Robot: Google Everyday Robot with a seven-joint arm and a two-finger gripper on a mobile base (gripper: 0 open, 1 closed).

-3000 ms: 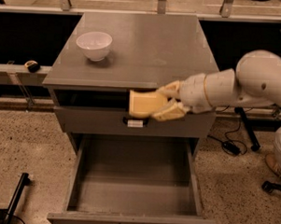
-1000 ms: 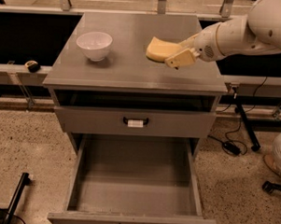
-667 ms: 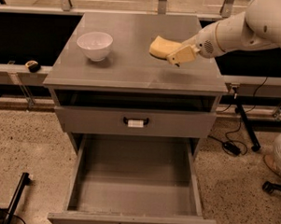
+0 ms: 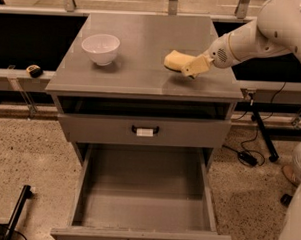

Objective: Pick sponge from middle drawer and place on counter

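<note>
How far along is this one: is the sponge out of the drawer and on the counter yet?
Done: the middle drawer stands open with nothing in it, the sponge out of it. In hand: the gripper is letting go of the sponge low over the right side of the counter, away from the white bowl. Left: finish letting go.

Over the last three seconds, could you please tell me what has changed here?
The gripper, shut on the sponge at first, carried it up from in front of the tagged drawer front to just above the right side of the counter. It is now letting go. The white bowl and the open, empty middle drawer stayed put.
</note>
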